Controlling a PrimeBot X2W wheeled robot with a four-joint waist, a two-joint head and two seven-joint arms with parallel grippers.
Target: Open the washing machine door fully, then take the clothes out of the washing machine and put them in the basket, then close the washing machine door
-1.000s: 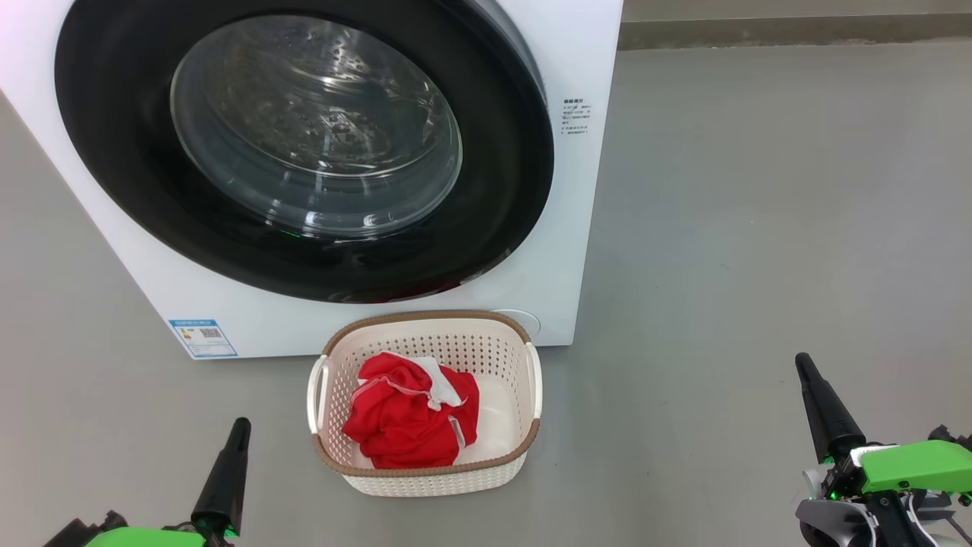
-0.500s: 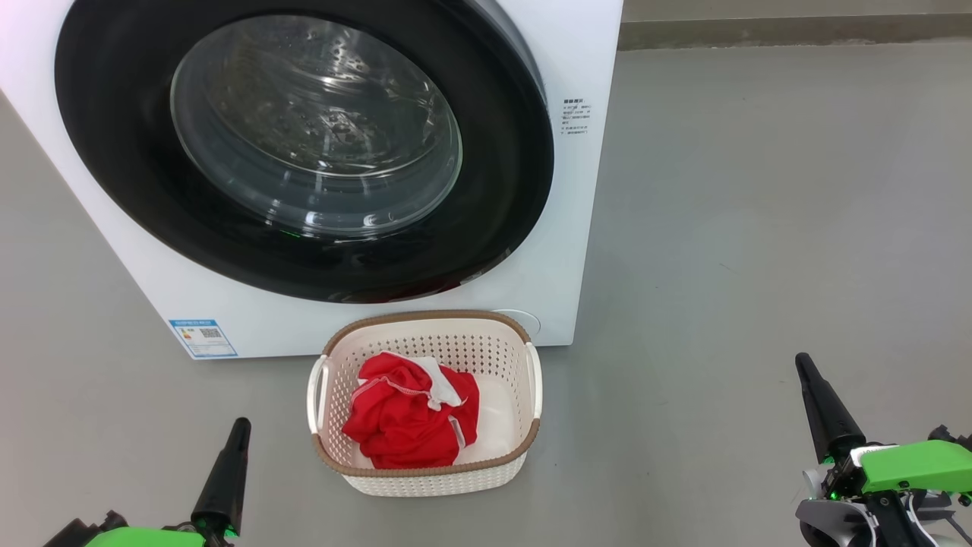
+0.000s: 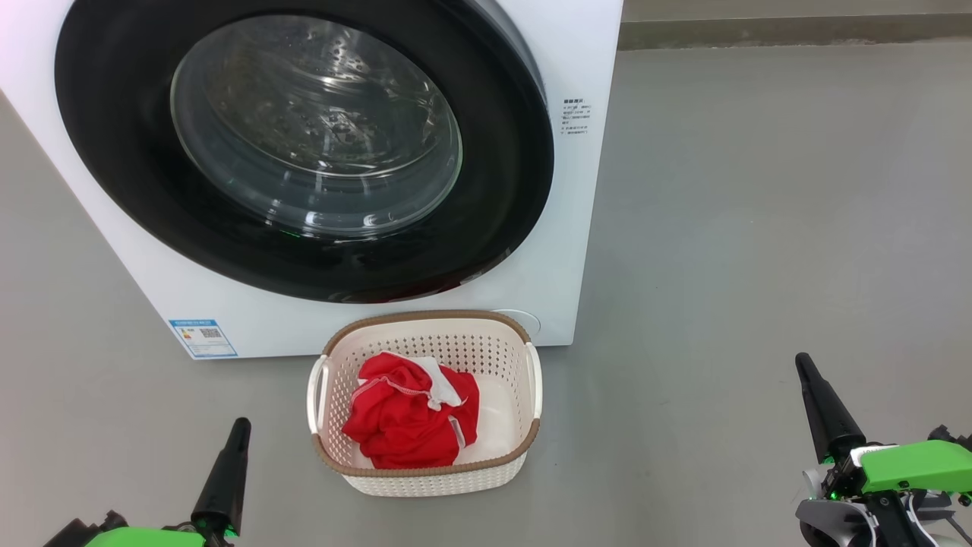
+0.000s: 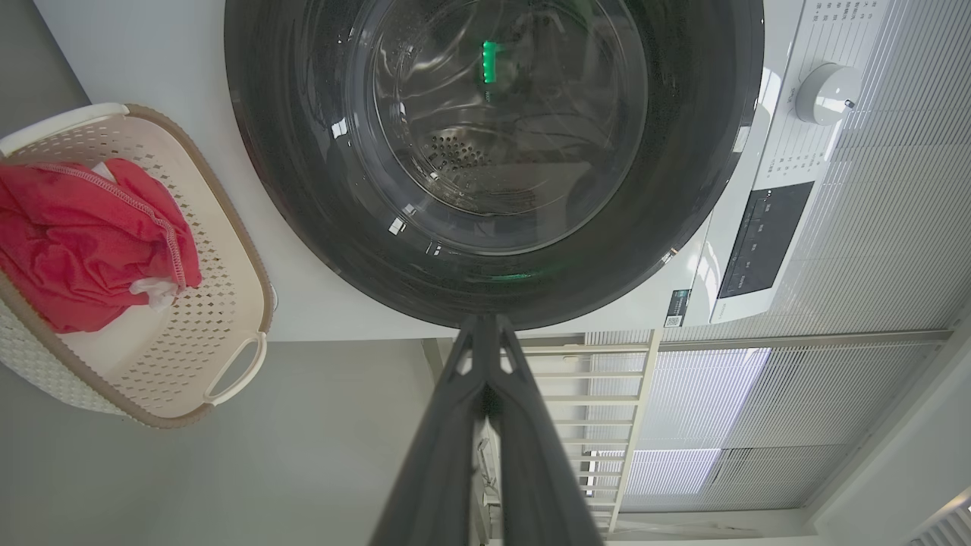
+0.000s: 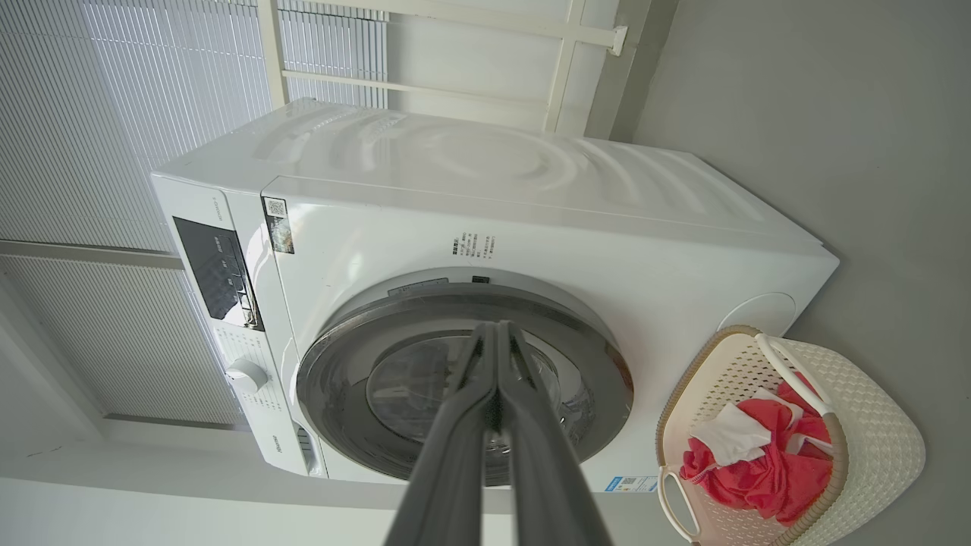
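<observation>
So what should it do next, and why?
Probably just park the arms and stop. The washing machine door looks shut against the washing machine, the clothes lie in the basket, and the left fingers and right fingers are pressed together, holding nothing, apart from everything. The job seems finished.

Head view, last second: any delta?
Nothing visibly changed. As before, the red fabric clothes lie in the cream perforated plastic basket, the round black-rimmed washing machine door is closed, and the left gripper and right gripper sit low, fingers together.
</observation>
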